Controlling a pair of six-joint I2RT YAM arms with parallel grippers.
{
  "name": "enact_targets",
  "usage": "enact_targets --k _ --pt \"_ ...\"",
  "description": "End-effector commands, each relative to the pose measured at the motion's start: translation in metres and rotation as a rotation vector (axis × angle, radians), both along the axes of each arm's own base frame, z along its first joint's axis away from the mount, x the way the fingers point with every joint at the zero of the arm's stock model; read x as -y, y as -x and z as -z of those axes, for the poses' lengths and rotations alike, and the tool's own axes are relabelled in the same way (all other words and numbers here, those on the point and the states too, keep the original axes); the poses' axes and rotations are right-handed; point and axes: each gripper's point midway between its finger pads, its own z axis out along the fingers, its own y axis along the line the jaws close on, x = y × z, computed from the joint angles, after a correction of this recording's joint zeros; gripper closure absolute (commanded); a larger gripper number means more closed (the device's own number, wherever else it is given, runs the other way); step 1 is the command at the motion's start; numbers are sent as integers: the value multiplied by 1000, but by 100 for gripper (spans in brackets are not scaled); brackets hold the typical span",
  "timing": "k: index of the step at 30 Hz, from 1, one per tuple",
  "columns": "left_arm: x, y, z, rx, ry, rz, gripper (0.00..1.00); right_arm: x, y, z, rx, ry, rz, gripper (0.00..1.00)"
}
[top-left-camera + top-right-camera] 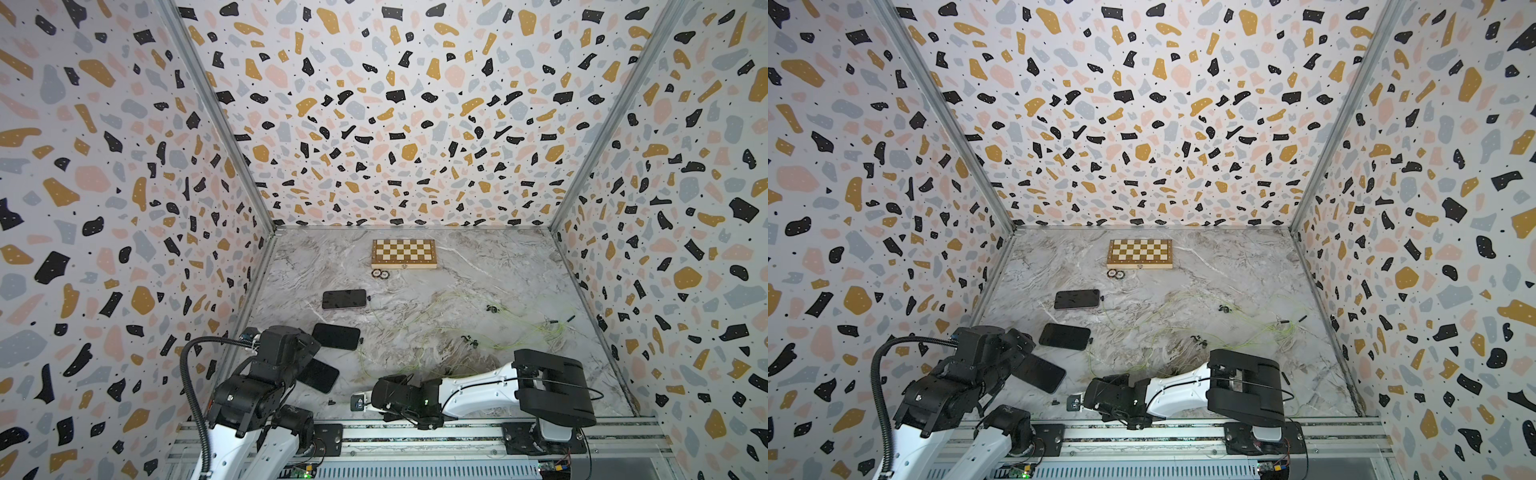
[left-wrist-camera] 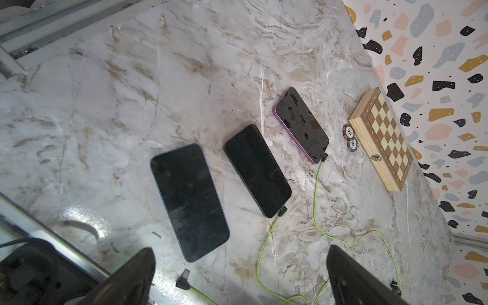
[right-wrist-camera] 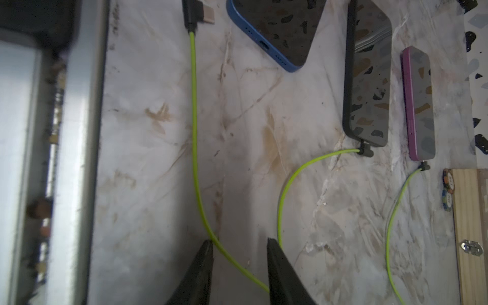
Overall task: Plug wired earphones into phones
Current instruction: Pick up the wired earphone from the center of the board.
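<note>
Aluminium rail (image 1: 465, 434), left gripper (image 2: 240, 250) and right gripper (image 3: 239, 241) both with jaws apart, marbled tabletop (image 1: 478, 270), terrazzo-print walls (image 1: 395, 104).

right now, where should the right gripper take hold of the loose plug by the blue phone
Grip the loose plug on its black elbow body, from above, jaws across the cord's line. It lies flat, and its bare metal tip, pointing toward the blue phone, must stay free; the thin cord would likely bend.

Terrazzo-patterned walls (image 1: 374, 104) enclosed a grey-white marbled counter (image 1: 478, 266) on three sides; a metal rail (image 1: 415, 433) ran along its near edge.
</note>
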Motion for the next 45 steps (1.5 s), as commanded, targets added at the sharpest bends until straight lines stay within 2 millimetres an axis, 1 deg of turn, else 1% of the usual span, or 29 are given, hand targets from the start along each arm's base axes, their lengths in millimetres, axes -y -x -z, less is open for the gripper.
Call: enact_targets --k 1,8,11,17,23,27,28,31,37,41,45 --pt "-6 6 2 -6 -15 -25 0 18 -4 22 41 142 -2 71" --pt "-4 6 7 -13 3 -30 0 28 -8 29 96 224 12 72" --pt "-6 6 6 -13 -8 -37 0 32 -12 32 119 263 20 73" --pt "-9 9 2 -9 -14 -44 0 38 -17 39 164 345 25 79" --pt "-2 8 6 -3 24 -27 0 37 -15 42 159 359 17 85" --pt "-2 9 6 -7 20 -26 0 33 -13 40 169 355 3 98" --pt "-3 10 5 -7 17 -27 0 32 -13 38 171 347 0 100" --pt "-4 12 4 -9 13 -29 0 28 -12 29 172 309 3 100" --pt "-6 14 -4 13 7 -22 0 24 -8 -1 97 154 37 100" --pt "-3 10 -9 39 0 14 1 29 -16 -19 7 38 99 100" --pt "2 3 -18 83 -12 61 1 33 -21 -40 -79 -87 131 100"
